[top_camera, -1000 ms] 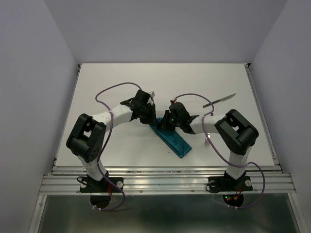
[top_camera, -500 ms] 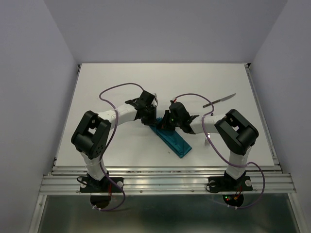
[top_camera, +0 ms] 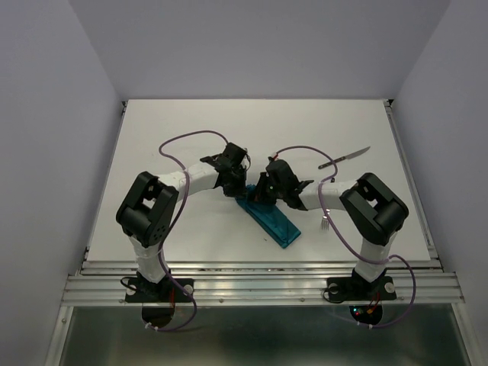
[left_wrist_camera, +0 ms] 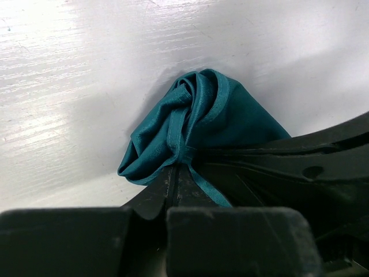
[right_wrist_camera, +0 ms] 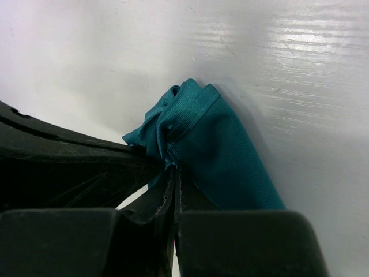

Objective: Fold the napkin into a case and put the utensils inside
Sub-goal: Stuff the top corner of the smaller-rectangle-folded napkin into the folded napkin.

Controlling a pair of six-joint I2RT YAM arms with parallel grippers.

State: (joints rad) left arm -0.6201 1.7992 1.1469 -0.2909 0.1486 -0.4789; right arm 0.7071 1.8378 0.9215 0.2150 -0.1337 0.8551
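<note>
Pinching one end of the napkin (top_camera: 273,223) from both sides, mid-table.

Left gripper (left_wrist_camera: 176,173): jaws pressed together on a bunched fold of the teal cloth, with a hemmed edge running straight into the nip. The cloth puffs into a rounded wad just past the fingertips and rests on the white table (top_camera: 168,130). In the overhead view this gripper sits at the far left end of the cloth, wrist angled toward the right arm.

The napkin is folded into a narrow long strip. It lies flat on a diagonal, from the two grippers at its far left end down to its near right end. Only the gripped end is crumpled.

Right gripper (right_wrist_camera: 173,168): jaws also squeezed together, nipping a stitched corner of the same end. The cloth falls away flat to the right of the fingers. The two grippers are just beside each other.

Fork (top_camera: 326,223): on the table right of the strip's near end, apart from it, partly hidden by the right arm.

Knife (top_camera: 345,158): far right on the table, well apart from the napkin, lying diagonal with the dark handle to the left and the blade pointing to the far right.
</note>
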